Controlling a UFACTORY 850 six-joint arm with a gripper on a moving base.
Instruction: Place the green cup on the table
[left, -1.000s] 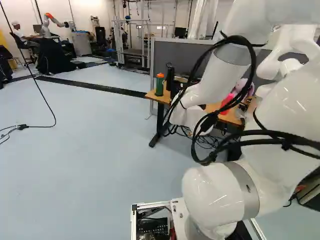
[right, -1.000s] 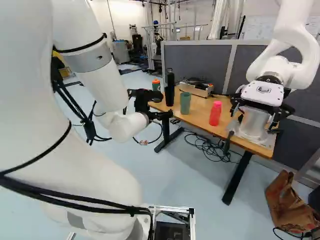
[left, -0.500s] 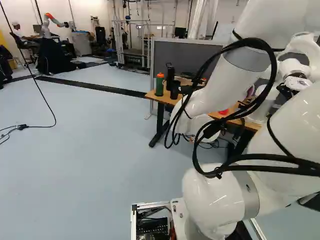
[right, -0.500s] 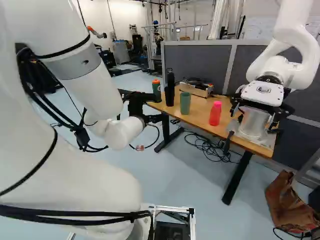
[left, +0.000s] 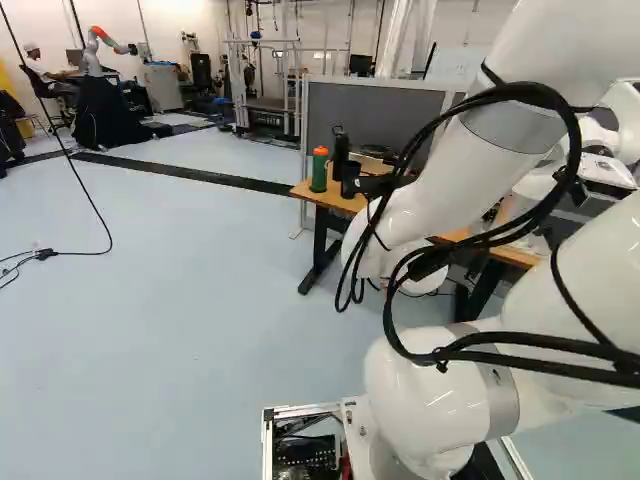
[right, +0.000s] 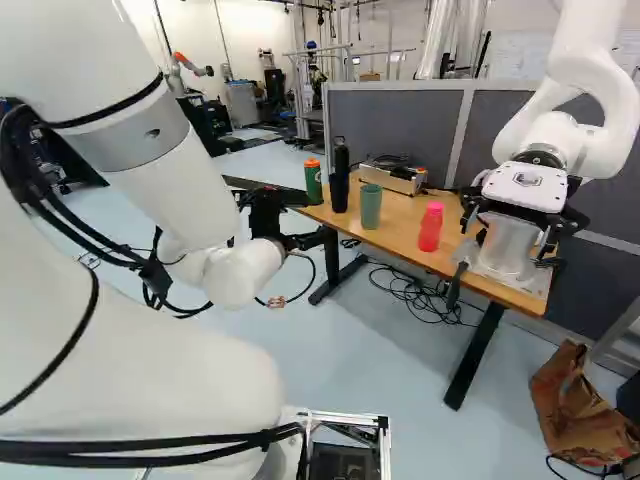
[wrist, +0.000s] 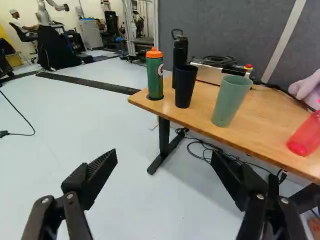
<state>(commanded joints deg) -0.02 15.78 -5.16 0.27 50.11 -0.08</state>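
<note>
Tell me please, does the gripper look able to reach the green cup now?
Probably yes: the gripper is open and the green cup stands upright ahead, with nothing seen between them. The dark cup beside it leaves a gap.

No text can be read. On the green bottle, a mark is seen but cannot be deciphered.
</note>
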